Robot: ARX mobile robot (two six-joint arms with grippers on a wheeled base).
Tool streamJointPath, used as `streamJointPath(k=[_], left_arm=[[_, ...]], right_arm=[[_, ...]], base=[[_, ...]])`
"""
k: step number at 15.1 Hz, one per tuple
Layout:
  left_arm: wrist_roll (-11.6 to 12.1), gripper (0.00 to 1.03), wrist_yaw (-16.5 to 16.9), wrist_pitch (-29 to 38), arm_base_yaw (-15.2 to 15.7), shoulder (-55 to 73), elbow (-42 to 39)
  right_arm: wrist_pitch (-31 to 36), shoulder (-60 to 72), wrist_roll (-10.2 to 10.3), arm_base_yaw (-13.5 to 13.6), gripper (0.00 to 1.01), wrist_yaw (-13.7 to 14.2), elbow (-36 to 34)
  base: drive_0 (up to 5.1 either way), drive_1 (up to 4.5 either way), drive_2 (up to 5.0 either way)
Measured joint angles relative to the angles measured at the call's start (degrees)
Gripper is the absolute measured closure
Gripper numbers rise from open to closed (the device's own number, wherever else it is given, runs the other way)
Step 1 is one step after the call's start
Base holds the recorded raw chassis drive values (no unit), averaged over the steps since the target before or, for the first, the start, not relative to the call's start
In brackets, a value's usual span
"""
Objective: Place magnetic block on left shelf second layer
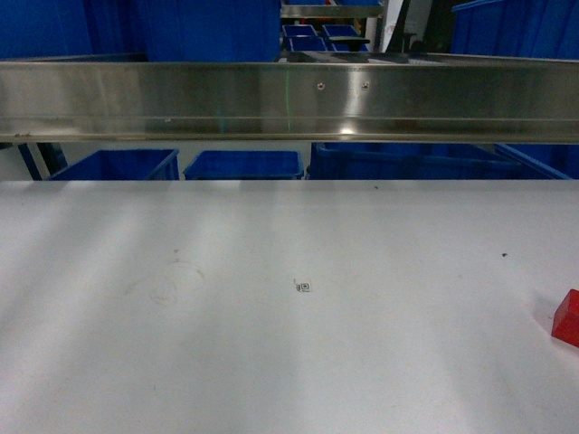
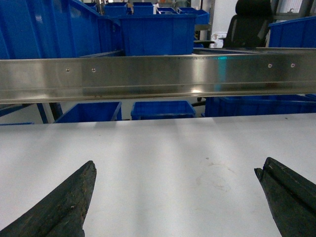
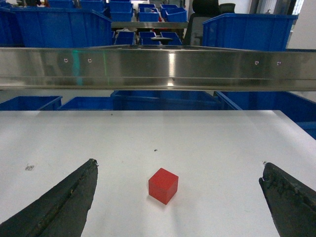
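The magnetic block (image 3: 163, 185), a small red cube, lies on the white table (image 3: 222, 143). It sits between the wide-apart fingers of my right gripper (image 3: 178, 165), touching neither. In the head view the magnetic block (image 1: 567, 318) shows only at the far right edge, and neither gripper appears there. My left gripper (image 2: 175, 168) is open over bare tabletop, holding nothing. The left shelf second layer shows as a shiny steel rail (image 1: 181, 99) across the back. A large deep blue crate (image 2: 49, 29) stands on it at the left.
Smaller blue bins (image 1: 242, 165) sit below the rail, beyond the table's far edge. More blue crates (image 3: 247, 32) and a black chair (image 2: 252, 24) stand behind. A small printed marker (image 1: 304, 287) and a faint ring stain (image 1: 167, 282) mark the tabletop.
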Motion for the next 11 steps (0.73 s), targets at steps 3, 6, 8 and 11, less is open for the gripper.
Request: streamJointPath(k=[3,6,8,11], left_arm=[[0.0,0.05,0.0,0.0,0.0,0.0,0.0],[0.0,0.05,-0.02,-0.02,0.0,0.0,0.0],[0.0,0.05,0.0,0.0,0.0,0.0,0.0],[0.0,0.05,-0.02,0.0,0.0,0.0,0.0]], right_arm=[[0.02,0.0,0.0,0.0,0.03,0.0,0.0],[33.66,41.94,-0.24,-12.52,0.03,-10.38,3.19],[42.69,65.92,-1.92,-11.3,0.03,-11.82,18.27],[41.77,84.61,-4.31,-10.64,0.03,-11.72,29.66]], base=[[0.0,0.0,0.0],[0.0,0.0,0.0],[0.0,0.0,0.0],[0.0,0.0,0.0]])
